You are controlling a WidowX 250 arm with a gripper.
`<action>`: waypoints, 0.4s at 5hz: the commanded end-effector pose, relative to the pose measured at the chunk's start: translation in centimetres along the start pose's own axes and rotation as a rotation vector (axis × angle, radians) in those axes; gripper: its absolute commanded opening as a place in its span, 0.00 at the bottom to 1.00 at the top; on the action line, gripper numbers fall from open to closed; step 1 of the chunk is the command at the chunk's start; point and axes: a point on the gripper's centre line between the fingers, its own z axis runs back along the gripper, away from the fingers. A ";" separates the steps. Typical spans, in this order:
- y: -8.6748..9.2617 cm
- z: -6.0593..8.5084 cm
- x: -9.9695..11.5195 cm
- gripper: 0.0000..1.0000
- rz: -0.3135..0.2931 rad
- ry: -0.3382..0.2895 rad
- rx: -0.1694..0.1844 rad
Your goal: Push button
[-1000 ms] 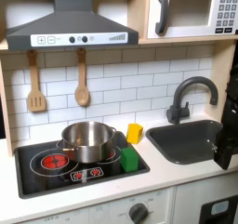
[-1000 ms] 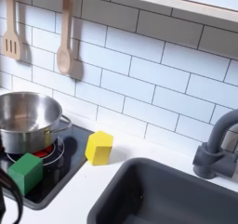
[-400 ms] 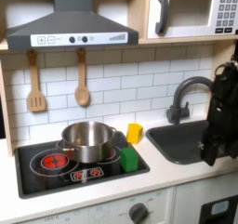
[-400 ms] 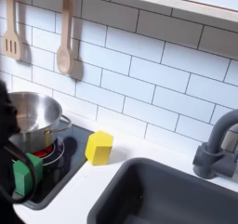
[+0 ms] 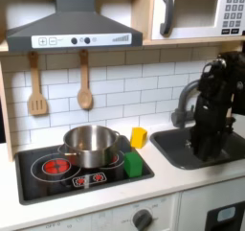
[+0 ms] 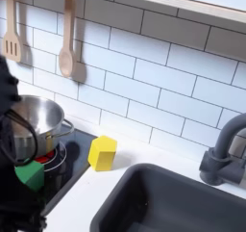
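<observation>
Red buttons point(image 5: 88, 178) sit on the front strip of the black stove top point(image 5: 43, 182). Small dark buttons point(image 5: 80, 40) line the range hood, and a keypad point(image 5: 233, 14) is on the microwave. My black arm stands at the first exterior view's right, with the gripper point(image 5: 203, 149) pointing down over the sink point(image 5: 182, 144), well apart from all the buttons. Its fingers are too dark and blurred to read. In the second exterior view a dark blurred part of the arm point(image 6: 10, 154) covers the left edge.
A steel pot point(image 5: 90, 144) stands on the stove, with a green block point(image 5: 133, 163) and a yellow block point(image 5: 139, 136) beside it. The faucet point(image 5: 191, 96) curves over the sink. A spatula point(image 5: 36, 86) and a spoon point(image 5: 84, 81) hang on the wall. An oven knob point(image 5: 144, 219) is below.
The arm has come in from the first exterior view's right edge and moved left, now over the sink. In the second exterior view its dark shape has grown at the left.
</observation>
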 end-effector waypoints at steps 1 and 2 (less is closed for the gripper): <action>2.0 0.2 3.8 0.00 0.068 -0.049 0.039; 2.5 1.0 5.5 0.00 0.076 -0.104 0.050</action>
